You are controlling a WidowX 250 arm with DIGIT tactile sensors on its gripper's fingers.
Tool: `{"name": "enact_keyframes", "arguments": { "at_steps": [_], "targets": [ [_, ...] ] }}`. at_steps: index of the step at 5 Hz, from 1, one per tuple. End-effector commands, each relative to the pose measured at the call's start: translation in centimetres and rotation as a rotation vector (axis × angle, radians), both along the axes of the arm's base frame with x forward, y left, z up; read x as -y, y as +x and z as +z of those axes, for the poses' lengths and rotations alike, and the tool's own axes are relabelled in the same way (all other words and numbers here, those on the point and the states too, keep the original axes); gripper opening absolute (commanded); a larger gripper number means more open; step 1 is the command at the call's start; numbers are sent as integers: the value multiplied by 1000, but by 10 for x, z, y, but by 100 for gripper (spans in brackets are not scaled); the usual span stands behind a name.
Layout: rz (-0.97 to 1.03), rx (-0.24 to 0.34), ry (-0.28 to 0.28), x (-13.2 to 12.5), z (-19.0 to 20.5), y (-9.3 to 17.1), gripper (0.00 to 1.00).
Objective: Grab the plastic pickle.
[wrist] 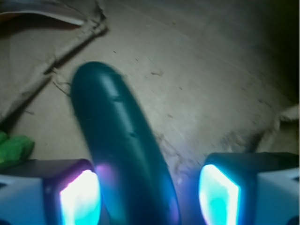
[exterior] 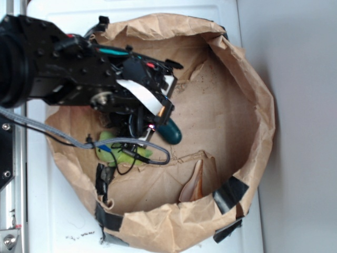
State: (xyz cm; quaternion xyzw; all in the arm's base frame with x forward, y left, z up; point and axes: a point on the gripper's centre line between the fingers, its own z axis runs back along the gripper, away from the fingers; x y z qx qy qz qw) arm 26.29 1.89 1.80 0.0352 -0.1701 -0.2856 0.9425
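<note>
A crumpled brown paper bag point(exterior: 247, 89), walls rolled down into a basin, holds everything. The black robot arm point(exterior: 63, 68) reaches in from nine o'clock. Its gripper point(wrist: 150, 194), fingers spread apart, straddles the plastic pickle point(wrist: 117, 140), lying near centre, nearer the left finger, apparently lined up for closing.

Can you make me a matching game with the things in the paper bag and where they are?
Things:
1. plastic pickle
2. green plush toy
3. claw
4. black tape

Places or states:
A. stuck on the paper bag's rim
B. open, with glowing pads
C. lying between the two pads
D. partly hidden under the arm's cables

Pairs: 1-C, 2-D, 3-B, 4-A
</note>
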Motion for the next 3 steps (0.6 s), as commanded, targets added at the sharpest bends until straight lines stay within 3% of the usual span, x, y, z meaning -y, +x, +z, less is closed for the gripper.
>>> {"name": "enact_keyframes", "arguments": {
  "at_steps": [1,2,3],
  "targets": [
    [-16,7,-14,4,5,10,0],
    [-1,10,-16,3,6,13,0],
    [46,22,-70,3,24,21,0]
  ]
}}
